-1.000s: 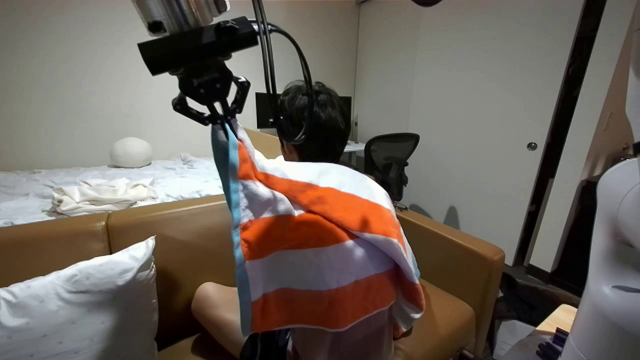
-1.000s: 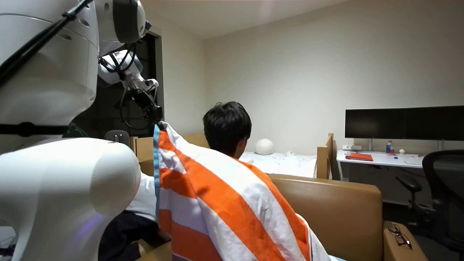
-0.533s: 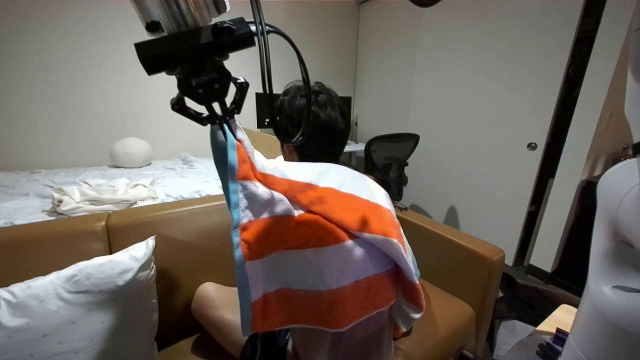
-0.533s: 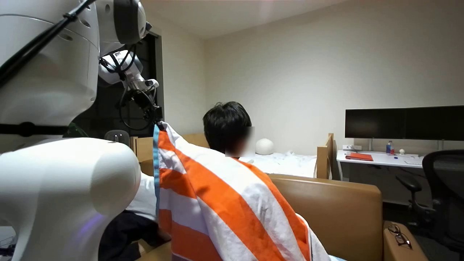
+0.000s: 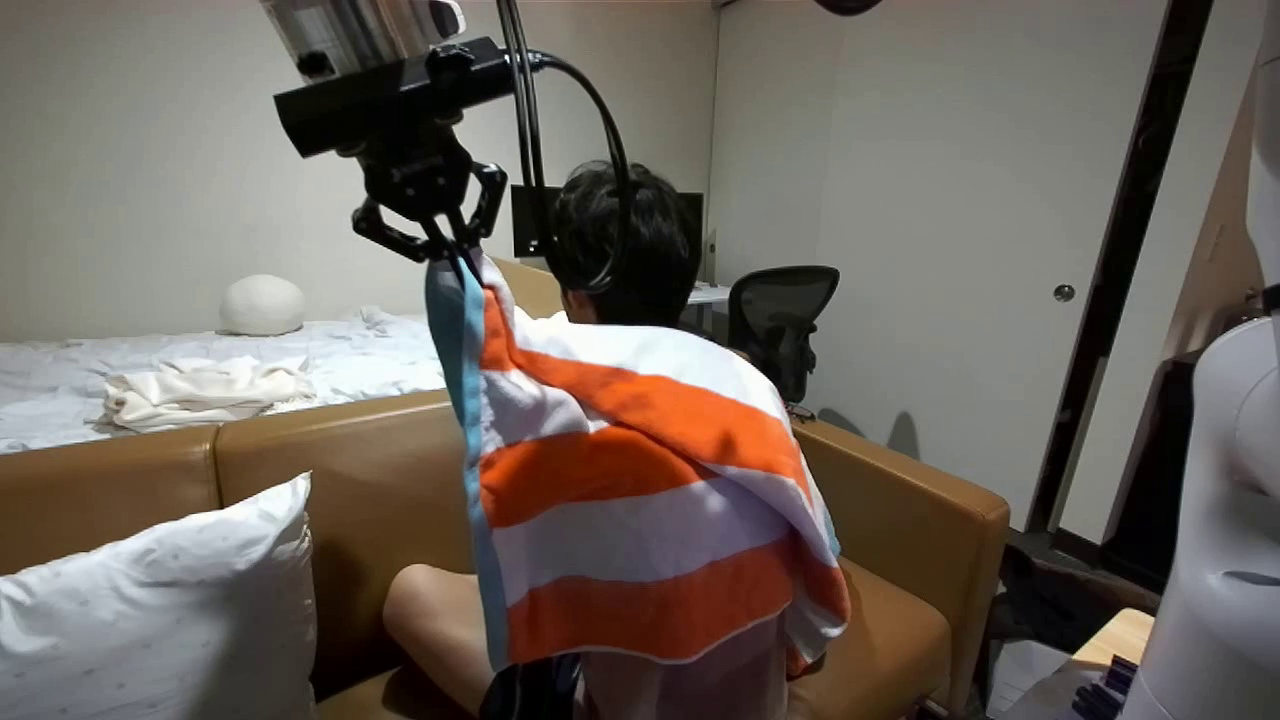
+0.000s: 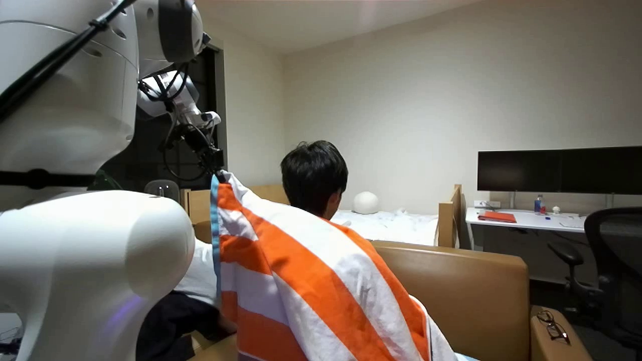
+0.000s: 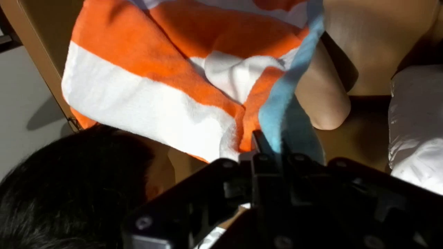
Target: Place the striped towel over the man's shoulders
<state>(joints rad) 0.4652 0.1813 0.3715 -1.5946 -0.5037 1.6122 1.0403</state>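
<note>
At the far left a white pillow [image 5: 190, 600] stands tilted near the backrest of a brown couch [image 5: 350, 460]. Behind the couch lies a bed [image 5: 50, 375] with white covers, bearing a crumpled cream cloth [image 5: 205, 392] and a rounded white object [image 5: 262, 305]. Next comes the black gripper [image 5: 468, 273], pointing downward and clasping a corner of the striped towel [image 5: 640, 530]; the wrist view shows the pale blue border running into its pinch. That corner sits raised beside the head of the man [image 5: 655, 240], and from it the orange and white stripes slope across his upper back and over the shoulder farther from the gripper. In both exterior views he appears from behind; a bare knee shows to the left of the towel. In an exterior view eyeglasses [image 6: 553, 327] rest on the couch's arm, to the right of him. Beyond are a black office chair [image 5: 785, 320] and a pale door panel [image 5: 930, 200] with a round pull, then, at the right edge, part of the white robot arm [image 5: 1220, 560].
</note>
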